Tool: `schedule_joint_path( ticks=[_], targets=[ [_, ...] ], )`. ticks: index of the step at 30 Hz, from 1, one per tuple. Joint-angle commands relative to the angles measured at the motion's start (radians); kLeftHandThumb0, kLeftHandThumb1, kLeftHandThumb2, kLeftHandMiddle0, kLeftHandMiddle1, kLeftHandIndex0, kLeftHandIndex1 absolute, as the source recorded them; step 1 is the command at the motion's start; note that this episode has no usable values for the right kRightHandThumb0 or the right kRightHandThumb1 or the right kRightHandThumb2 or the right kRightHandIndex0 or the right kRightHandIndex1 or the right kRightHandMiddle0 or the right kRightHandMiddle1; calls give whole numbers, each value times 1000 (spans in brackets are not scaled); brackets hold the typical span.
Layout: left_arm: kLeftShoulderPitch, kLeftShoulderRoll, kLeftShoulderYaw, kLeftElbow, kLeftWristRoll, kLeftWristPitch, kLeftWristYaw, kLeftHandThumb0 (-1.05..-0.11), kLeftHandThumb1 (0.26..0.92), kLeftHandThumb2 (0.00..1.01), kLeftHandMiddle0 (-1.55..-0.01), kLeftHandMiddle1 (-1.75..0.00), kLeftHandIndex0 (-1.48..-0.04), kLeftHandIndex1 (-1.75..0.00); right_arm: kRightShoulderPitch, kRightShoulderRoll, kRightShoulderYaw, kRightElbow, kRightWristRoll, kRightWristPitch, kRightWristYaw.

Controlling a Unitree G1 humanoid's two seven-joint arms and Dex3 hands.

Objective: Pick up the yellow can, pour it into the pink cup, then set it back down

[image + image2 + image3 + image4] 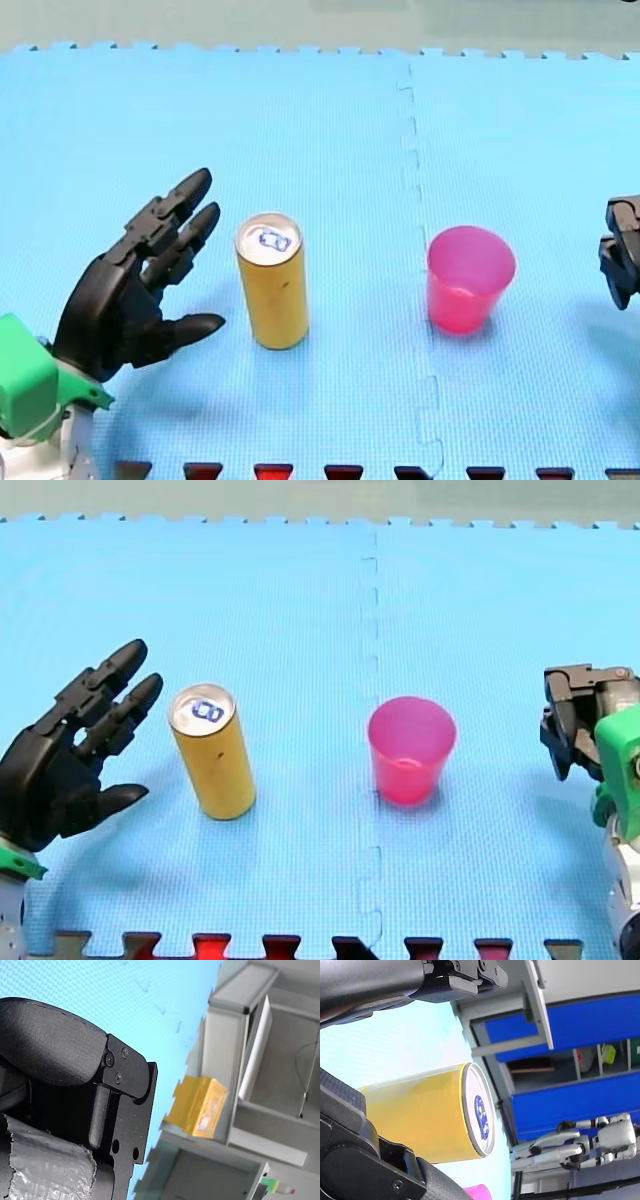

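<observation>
On the blue mat (330,150) stood the yellow can (272,295), beside the uncurled, empty left hand (130,300); the curled right hand (572,725) was empty too.

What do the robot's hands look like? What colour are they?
Both are black with chunky jointed fingers. The left hand, beside the yellow can, and the right hand, right of the pink cup, each join a green wrist block. The first wrist view shows small screws and grey tape.

On the blue foam mat (320,130) stands the tall yellow metal can (272,295); left hand (135,295) near its left, pink plastic cup (468,280) to its right, right hand (580,725) farther right.
</observation>
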Motion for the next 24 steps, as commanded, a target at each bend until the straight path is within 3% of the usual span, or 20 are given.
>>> schedule_joint_path(
  ticks=[1,17,24],
  targets=[
    [-4,4,-4,11,9,4,4,-935,649,3,-167,-11,-207,-5,3,-7,-1,-1,3,-2,-1],
    [-15,-26,6,76,-1,42,-32,-990,653,0,-197,-12,-227,-4,5,-13,1,-11,2,2,-1],
    [-14,-49,5,85,13,37,-13,-1003,658,2,-217,-15,-235,-4,7,-22,-1,-18,6,4,6]
  ],
)
